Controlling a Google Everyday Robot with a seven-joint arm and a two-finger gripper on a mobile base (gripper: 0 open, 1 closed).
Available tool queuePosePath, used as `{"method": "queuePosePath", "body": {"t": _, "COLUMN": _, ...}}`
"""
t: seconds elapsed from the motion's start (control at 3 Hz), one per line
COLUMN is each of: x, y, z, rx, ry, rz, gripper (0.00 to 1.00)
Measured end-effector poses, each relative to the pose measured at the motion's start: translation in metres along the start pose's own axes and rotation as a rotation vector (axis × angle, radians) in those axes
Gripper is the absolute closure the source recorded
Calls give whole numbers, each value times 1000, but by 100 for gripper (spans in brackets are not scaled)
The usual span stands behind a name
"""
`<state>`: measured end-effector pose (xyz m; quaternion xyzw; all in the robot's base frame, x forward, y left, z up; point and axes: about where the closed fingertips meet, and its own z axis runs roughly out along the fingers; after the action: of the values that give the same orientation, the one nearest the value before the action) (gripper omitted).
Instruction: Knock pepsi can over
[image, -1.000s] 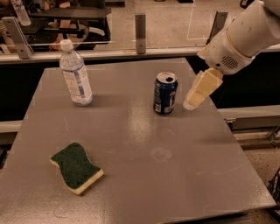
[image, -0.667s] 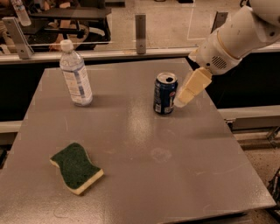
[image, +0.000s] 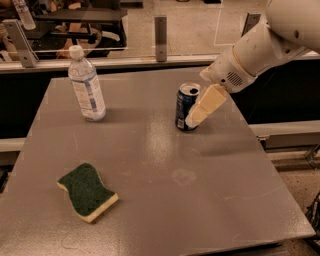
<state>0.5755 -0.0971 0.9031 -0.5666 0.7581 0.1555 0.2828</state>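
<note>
The pepsi can (image: 184, 106), dark blue with a silver open top, stands upright on the grey table (image: 150, 165), right of centre toward the back. My gripper (image: 196, 117) comes in from the upper right on a white arm. Its cream-coloured fingers (image: 206, 104) point down and to the left and reach in front of the can's right side, with the tips near its base. The gripper holds nothing.
A clear water bottle with a white cap (image: 86, 86) stands at the back left. A green and yellow sponge (image: 86, 191) lies at the front left. A rail with metal posts (image: 160, 31) runs behind the table's back edge.
My gripper has moved left and down from beside the can until its fingers reach in front of the can's right side. The can still stands upright.
</note>
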Motion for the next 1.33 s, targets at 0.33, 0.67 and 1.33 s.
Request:
{"method": "queuePosePath", "body": {"t": 0.33, "x": -2, "y": 4, "z": 12, "rx": -43, "ry": -25, "rz": -8, "gripper": 16}}
{"method": "queuePosePath", "body": {"t": 0.67, "x": -5, "y": 6, "z": 18, "rx": -67, "ry": -45, "rz": -21, "gripper": 38}}
{"method": "queuePosePath", "body": {"t": 1.33, "x": -17, "y": 6, "z": 4, "rx": -84, "ry": 20, "rz": -89, "gripper": 85}}
